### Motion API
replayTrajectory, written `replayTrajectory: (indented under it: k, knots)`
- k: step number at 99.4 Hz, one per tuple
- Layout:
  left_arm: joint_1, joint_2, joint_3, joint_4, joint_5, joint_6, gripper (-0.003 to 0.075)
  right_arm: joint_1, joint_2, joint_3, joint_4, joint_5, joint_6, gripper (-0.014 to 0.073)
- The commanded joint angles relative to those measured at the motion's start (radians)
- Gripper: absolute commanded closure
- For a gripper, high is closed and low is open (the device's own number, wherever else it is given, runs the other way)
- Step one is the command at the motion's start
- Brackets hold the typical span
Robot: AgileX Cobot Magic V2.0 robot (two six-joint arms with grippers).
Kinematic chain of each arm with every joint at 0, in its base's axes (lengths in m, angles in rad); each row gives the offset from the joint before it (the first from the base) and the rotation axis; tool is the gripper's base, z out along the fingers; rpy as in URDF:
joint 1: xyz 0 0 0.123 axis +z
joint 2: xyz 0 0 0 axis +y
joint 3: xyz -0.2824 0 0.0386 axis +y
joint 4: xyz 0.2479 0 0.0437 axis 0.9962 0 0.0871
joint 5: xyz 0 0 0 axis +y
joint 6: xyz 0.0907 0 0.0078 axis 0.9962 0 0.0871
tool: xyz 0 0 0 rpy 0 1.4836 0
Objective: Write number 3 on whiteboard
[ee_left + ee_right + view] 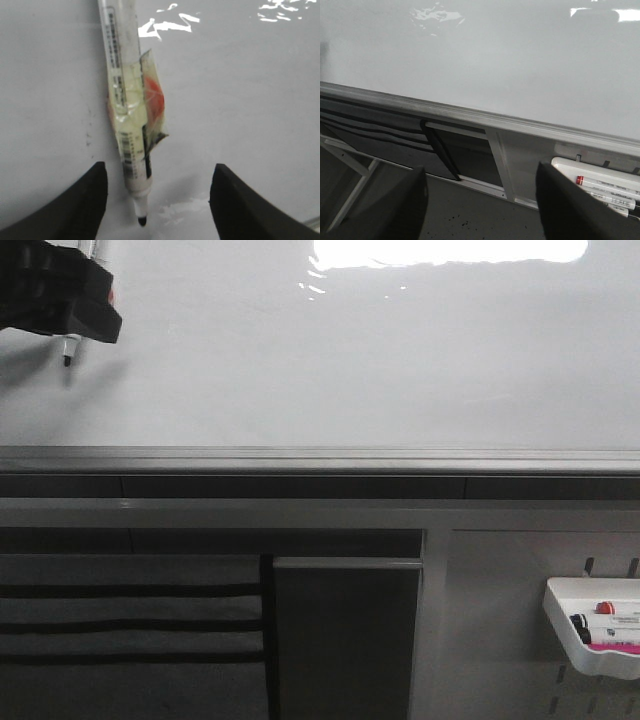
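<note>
The left pincer (60,315) carries a marker (129,115) taped along its axis, fingers spread, tip hovering just off the blank whiteboard (350,360). The right pincer (480,210), empty and spread, sits lower, farther away.

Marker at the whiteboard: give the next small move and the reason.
Probably ease the marker tip forward onto the whiteboard to start the top stroke. The board shows no 3 yet, and the tip hangs near its upper left, carried at the left gripper; contact is unclear.

Whiteboard (350,360) blank; white tray (590,630) holds markers (610,620).
</note>
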Motion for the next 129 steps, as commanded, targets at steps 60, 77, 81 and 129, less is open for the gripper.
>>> replayTrajectory:
  k: [60,77,81,129]
  knots:
    - [-0.002,0.032,-0.054,0.030,-0.122,-0.009,0.0640,0.001,0.005,-0.028,0.035,-0.048,-0.026,0.0174]
    - [-0.002,0.032,-0.054,0.030,-0.122,-0.009,0.0741,0.001,0.005,-0.028,0.035,-0.048,-0.026,0.0174]
    - [-0.002,0.032,-0.054,0.032,-0.120,-0.009,0.0741,0.001,0.005,-0.028,0.035,-0.050,-0.026,0.0174]
    - [-0.254,-0.187,-0.158,0.134,0.600,0.256,0.0741,0.012,0.171,-0.233,0.209,0.315,-0.306,0.0174]
